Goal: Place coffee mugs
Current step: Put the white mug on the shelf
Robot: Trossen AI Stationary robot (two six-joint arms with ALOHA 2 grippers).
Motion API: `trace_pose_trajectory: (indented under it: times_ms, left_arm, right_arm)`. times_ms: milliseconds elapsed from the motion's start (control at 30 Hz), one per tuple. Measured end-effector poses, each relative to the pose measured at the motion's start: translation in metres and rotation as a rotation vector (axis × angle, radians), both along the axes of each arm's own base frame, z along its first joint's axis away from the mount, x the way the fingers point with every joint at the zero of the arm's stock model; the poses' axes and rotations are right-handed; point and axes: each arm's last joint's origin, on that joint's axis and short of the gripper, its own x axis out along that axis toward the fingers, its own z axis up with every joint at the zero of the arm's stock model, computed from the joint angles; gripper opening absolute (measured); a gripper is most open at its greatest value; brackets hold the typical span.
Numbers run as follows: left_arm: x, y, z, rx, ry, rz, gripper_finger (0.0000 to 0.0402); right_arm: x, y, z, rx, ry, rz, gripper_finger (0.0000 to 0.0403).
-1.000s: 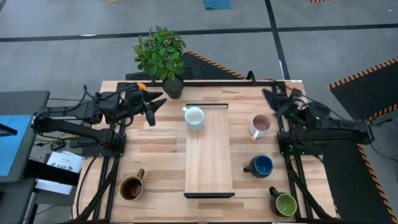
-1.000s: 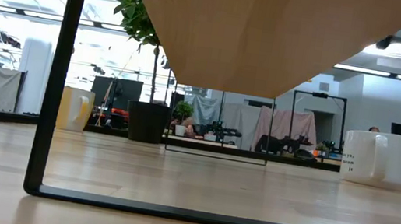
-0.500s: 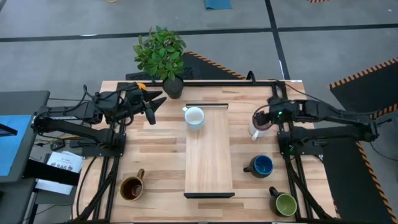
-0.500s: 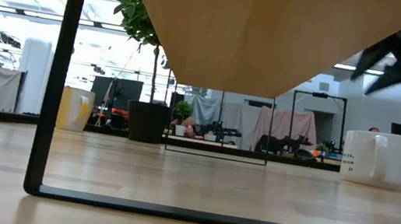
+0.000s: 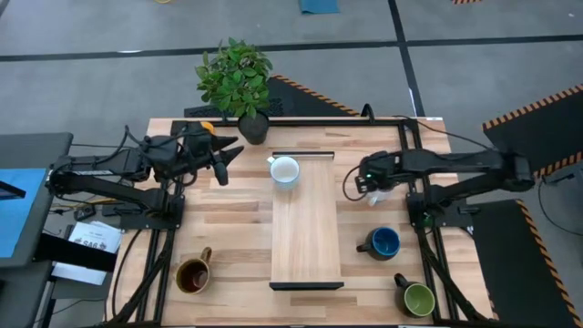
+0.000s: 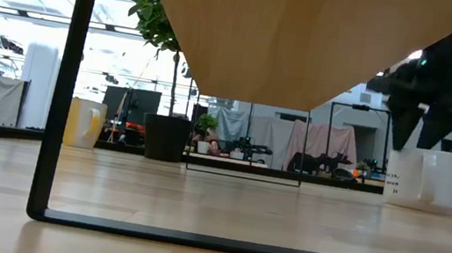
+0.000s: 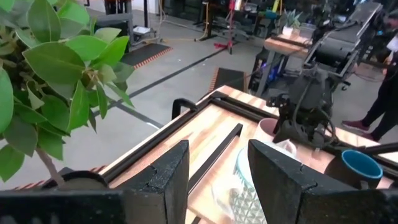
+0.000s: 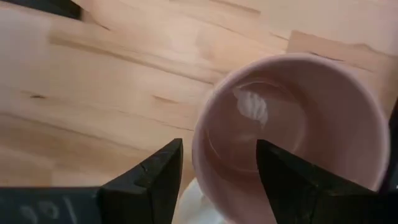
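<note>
My right pincer hangs open over the pink mug's rim, gripping nothing. Bare surface lies beyond it toward the raised board. The dark blue mug stands near, in front of it.

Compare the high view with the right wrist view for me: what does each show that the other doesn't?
Only the high view shows the whole layout: the white mug on the raised board, the dark blue mug, green mug, brown mug, the plant and the left gripper waiting near it. Only the right wrist view shows the open jaws straddling the pink mug's rim. Both show the right gripper over that mug.
</note>
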Motion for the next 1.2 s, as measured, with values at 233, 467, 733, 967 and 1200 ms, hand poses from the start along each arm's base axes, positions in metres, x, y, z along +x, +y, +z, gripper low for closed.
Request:
trace_pose_trajectory:
  times_ms: [233, 467, 733, 967, 1200]
  left_arm:
    - [0.0, 0.0, 0.0, 0.0, 0.005, 0.0, 0.0149]
    - [0.0, 0.0, -0.001, 0.067, 0.055, -0.009, 0.0149]
    - [-0.002, 0.0, 0.0, 0.086, 0.06, -0.009, 0.0149]
    - [-0.002, 0.0, 0.0, 0.099, 0.066, -0.009, 0.0149]
    - [-0.002, 0.0, 0.0, 0.099, 0.067, -0.007, 0.0149]
  right_arm:
    - [0.018, -0.006, -0.021, 0.035, 0.044, -0.015, 0.0224]
    - [0.021, -0.006, -0.027, 0.066, 0.077, 0.019, 0.0088]
    - [0.018, -0.005, 0.042, 0.002, -0.09, 0.133, 0.0044]
    - [0.027, 0.002, 0.143, -0.206, -0.363, 0.395, 0.0044]
    - [0.075, 0.024, 0.19, -0.272, -0.392, 0.738, 0.0044]
